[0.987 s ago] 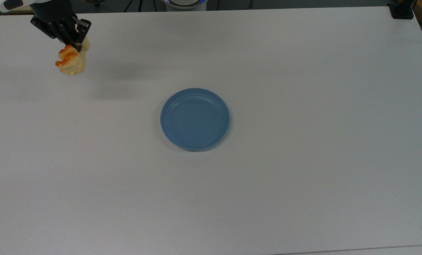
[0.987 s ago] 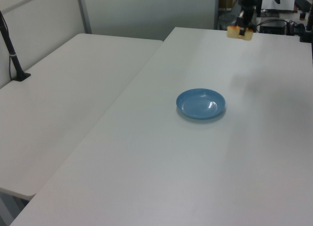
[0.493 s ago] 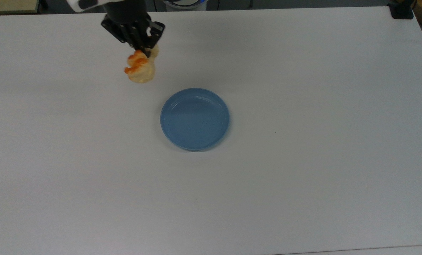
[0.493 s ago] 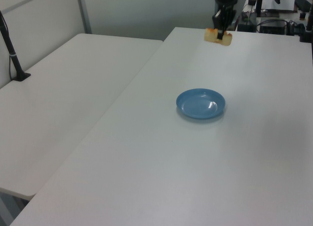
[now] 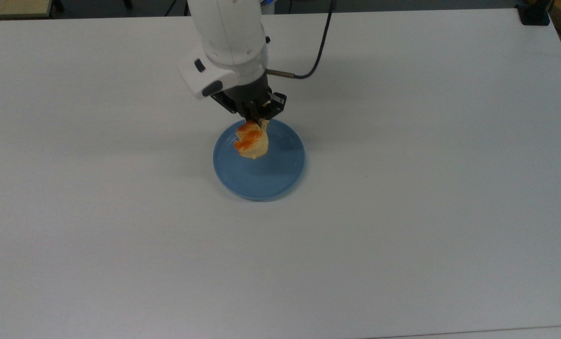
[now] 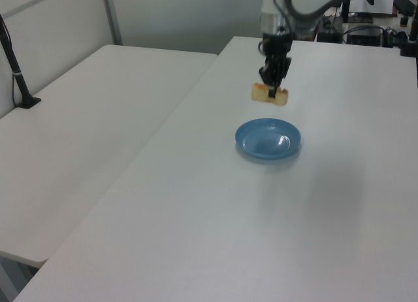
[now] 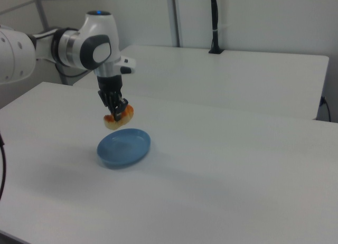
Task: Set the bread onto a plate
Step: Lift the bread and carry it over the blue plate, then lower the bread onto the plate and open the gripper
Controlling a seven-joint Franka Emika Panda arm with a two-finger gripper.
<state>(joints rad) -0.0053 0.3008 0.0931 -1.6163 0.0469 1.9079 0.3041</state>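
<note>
The bread (image 5: 251, 141) is a cream roll with orange-brown twists, and it hangs in the air over the plate (image 5: 280, 174). My gripper (image 5: 256, 121) is shut on the roll's upper end. In the left view the bread (image 6: 270, 95) floats well above the blue plate (image 6: 261, 145), held by the gripper (image 6: 272, 86). In the right view the bread (image 7: 118, 117) hangs just above the far rim of the plate (image 7: 124, 149), with the gripper (image 7: 118, 109) pointing down from the white arm.
The plate sits mid-table on a white tabletop (image 5: 402, 212). A black cable (image 5: 318, 52) trails from the arm over the table's far part. A second white table (image 6: 78, 151) adjoins at the left view's left, with a black post (image 6: 16, 73) on it.
The arm has carried the bread from the top view's far left, rightward and nearer, until it hangs over the plate. The plate has not moved.
</note>
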